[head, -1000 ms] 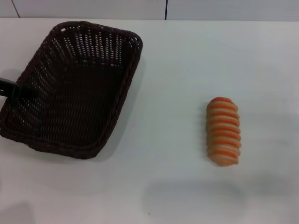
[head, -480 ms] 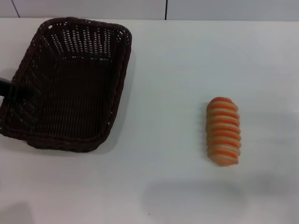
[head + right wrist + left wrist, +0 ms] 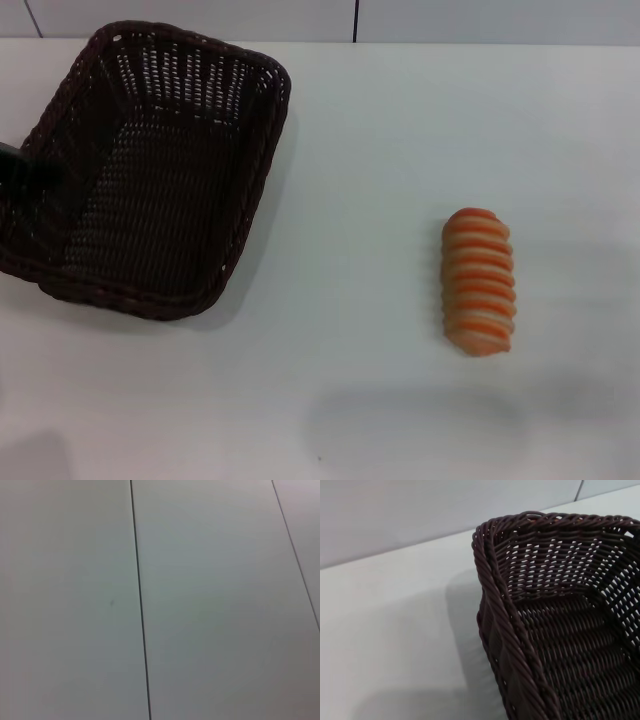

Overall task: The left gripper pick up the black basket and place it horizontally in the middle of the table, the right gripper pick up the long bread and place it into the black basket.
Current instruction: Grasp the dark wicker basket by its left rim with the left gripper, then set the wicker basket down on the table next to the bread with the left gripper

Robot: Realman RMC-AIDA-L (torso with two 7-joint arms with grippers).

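The black basket [image 3: 257, 190] is at the left of the white table [image 3: 370, 140], its long side running away from me and its far end tilted up. My left gripper [image 3: 20, 168] reaches in from the left edge and grips the basket's left rim; only a small part of it shows. The left wrist view shows the braided rim [image 3: 506, 611] close up, with the table below it. The long bread [image 3: 479, 282], orange and cream striped, lies on the table at the right, well apart from the basket. My right gripper is out of view.
A pale wall with dark seams [image 3: 356, 20] runs along the table's far edge. The right wrist view shows only wall panels with a seam [image 3: 141, 610]. A faint shadow lies on the table near the front [image 3: 415, 425].
The basket has swung with my left gripper: its far end has moved left and back, and the basket has tilted up. The bread has not moved.
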